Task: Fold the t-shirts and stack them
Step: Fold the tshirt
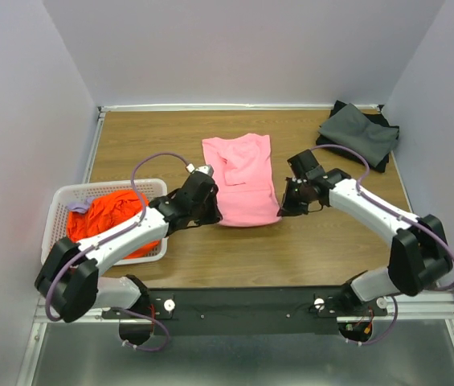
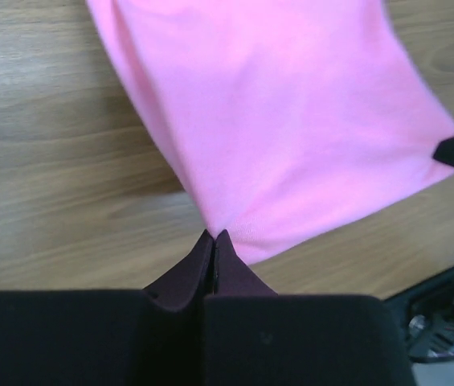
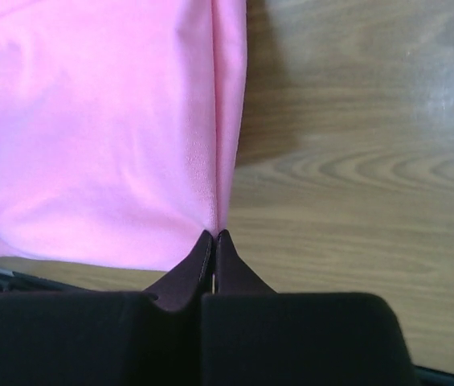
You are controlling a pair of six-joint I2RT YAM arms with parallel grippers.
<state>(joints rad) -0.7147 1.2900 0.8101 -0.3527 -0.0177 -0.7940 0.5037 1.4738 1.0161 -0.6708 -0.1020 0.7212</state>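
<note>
1. At the middle of the surface (image 1: 146,137), the pink t-shirt (image 1: 241,181) has its near end lifted off the wood.
2. My left pincer (image 2: 214,235) is clamped on its near left corner.
3. My right pincer (image 3: 214,235) is pinched tight on its near right corner.
4. An orange t-shirt (image 1: 106,221) sits in the white basket (image 1: 62,197) at left; dark grey t-shirts (image 1: 359,133) lie far right.

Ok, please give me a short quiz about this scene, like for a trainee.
1. True or false: the left gripper and the right gripper each pinch a near corner of the pink t-shirt.
2. Where is the orange t-shirt? A) in the white basket B) on the pink t-shirt C) on the floor
3. Fill in: the dark grey t-shirts lie at the far ___ corner of the table.
Key: 1 true; 2 A; 3 right.
</note>
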